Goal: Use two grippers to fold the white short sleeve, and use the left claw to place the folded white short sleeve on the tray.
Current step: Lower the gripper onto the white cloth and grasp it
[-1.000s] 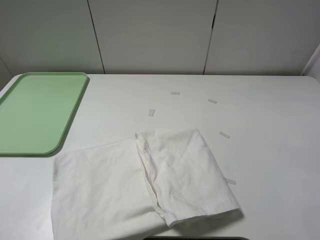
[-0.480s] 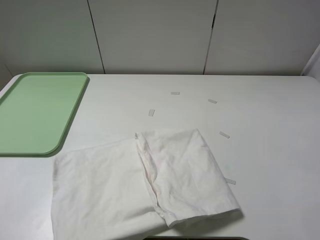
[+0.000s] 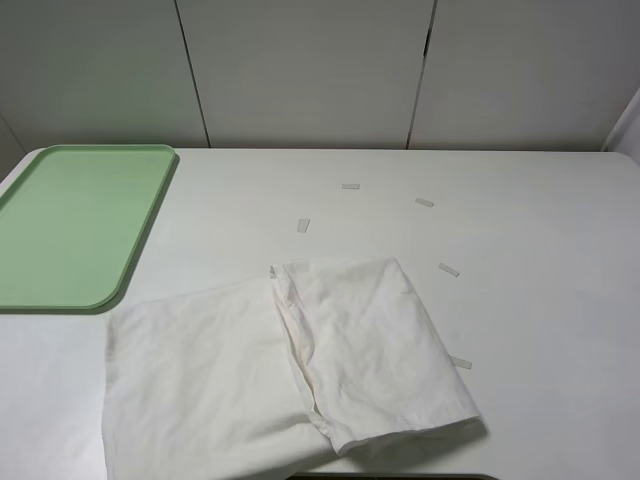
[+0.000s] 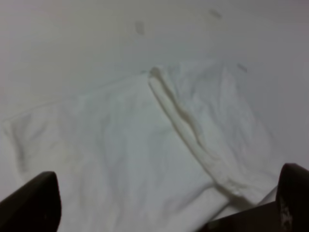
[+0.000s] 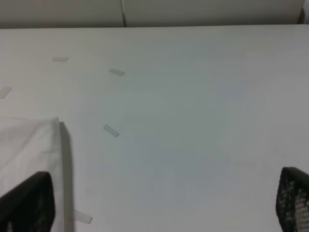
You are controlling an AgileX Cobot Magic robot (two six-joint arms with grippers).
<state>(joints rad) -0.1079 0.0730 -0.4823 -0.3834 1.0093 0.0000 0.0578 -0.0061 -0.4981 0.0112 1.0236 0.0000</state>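
The white short sleeve (image 3: 280,370) lies on the white table near the front edge, its right half folded over into a thicker panel with a ridge down the middle. It also shows in the left wrist view (image 4: 106,159) and at the edge of the right wrist view (image 5: 24,145). The light green tray (image 3: 70,225) sits empty at the far left. Neither gripper shows in the exterior high view. My left gripper (image 4: 164,193) hangs open above the shirt, empty. My right gripper (image 5: 164,198) is open over bare table to the right of the shirt, empty.
Several small white tape strips lie on the table behind and right of the shirt, for instance one strip (image 3: 303,225) and another (image 3: 448,269). A white panelled wall stands behind the table. A dark edge (image 3: 390,477) shows at the table's front.
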